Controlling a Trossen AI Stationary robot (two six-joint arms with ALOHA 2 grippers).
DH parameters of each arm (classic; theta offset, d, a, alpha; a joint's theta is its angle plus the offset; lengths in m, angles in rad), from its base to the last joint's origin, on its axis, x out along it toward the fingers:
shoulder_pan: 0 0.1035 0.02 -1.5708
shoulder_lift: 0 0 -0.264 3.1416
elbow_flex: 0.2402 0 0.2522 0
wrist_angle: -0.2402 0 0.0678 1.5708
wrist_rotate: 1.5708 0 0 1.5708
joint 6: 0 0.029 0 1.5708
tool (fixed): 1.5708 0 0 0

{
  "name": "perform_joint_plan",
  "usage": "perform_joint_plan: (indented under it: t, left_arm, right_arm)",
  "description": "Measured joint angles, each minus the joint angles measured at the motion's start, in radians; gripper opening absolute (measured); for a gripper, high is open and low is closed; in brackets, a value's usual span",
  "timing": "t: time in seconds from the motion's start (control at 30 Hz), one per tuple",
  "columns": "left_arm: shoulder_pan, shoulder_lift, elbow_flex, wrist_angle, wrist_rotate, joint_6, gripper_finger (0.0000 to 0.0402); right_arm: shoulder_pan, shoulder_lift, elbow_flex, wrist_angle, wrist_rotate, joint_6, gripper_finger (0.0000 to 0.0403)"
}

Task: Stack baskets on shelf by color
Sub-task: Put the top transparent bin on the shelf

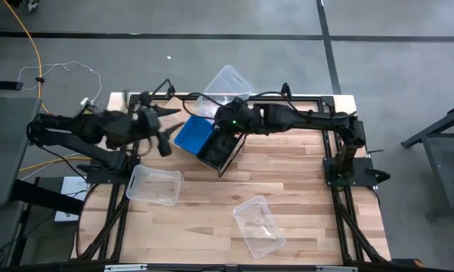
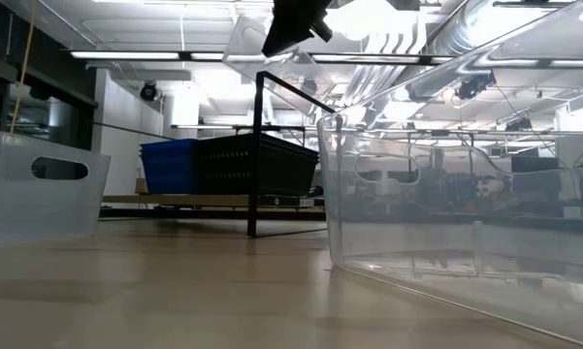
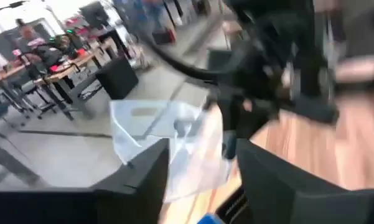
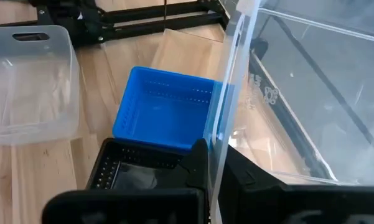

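- You see the right pincer (image 1: 225, 115) clamped shut on the thin wall of a tilted clear basket (image 1: 225, 89), which it holds above the shelf (image 1: 225, 160) at the far middle of the tabletop (image 1: 302, 189).
- Under that raised basket, the blue basket (image 1: 192, 133) and the black basket (image 1: 219, 145) sit side by side, touching, on the shelf.
- In your right wrist view the clear wall (image 4: 233, 81) runs upright between the dark fingers, with the blue basket (image 4: 165, 109) just beyond it.
- Your left pincer (image 1: 164, 130) hovers just left of the blue basket; its fingers (image 3: 146, 180) stand apart with nothing gripped between them.
- Two more clear baskets rest on the tabletop nearer you: one on the left (image 1: 154, 184), one right of centre (image 1: 258, 225), well apart.
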Motion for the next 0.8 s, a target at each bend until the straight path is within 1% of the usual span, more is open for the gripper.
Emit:
perform_joint_plan:
  t: [0.07, 0.17, 0.27, 0.37, 0.4, 0.47, 0.67, 0.8]
  left_arm:
    - [0.011, 0.067, 0.077, -0.1, 0.028, 0.031, 0.0201]
    - [0.051, 0.162, 0.213, -0.287, 0.132, 0.04, 0.0229]
    - [0.09, 0.254, 0.331, -0.433, 0.209, 0.019, 0.024]
    - [0.127, 0.321, 0.414, -0.544, 0.283, 0.034, 0.024]
    - [0.138, 0.339, 0.43, -0.572, 0.303, 0.046, 0.024]
    - [0.156, 0.373, 0.447, -0.613, 0.31, 0.072, 0.0239]
    - [0.197, 0.431, 0.451, -0.621, 0.315, 0.15, 0.0238]
    - [0.205, 0.453, 0.451, -0.626, 0.367, 0.185, 0.0238]
  right_arm:
    - [0.0, 0.0, 0.0, -0.009, -0.014, 0.0, 0.0]
    - [0.0, 0.0, 0.0, -0.037, -0.042, -0.002, 0.0]
    - [0.0, 0.0, -0.007, -0.047, -0.06, -0.002, 0.0]
    - [0.001, 0.0, -0.019, -0.051, -0.107, -0.001, 0.0]
    - [0.004, 0.006, -0.02, -0.054, -0.124, -0.001, 0.0]
    - [0.014, 0.013, -0.02, -0.051, -0.148, -0.01, 0.0]
    - [0.061, 0.023, -0.021, -0.032, -0.163, -0.063, 0.0]
    - [0.079, 0.026, -0.021, -0.032, -0.163, -0.089, 0.0]
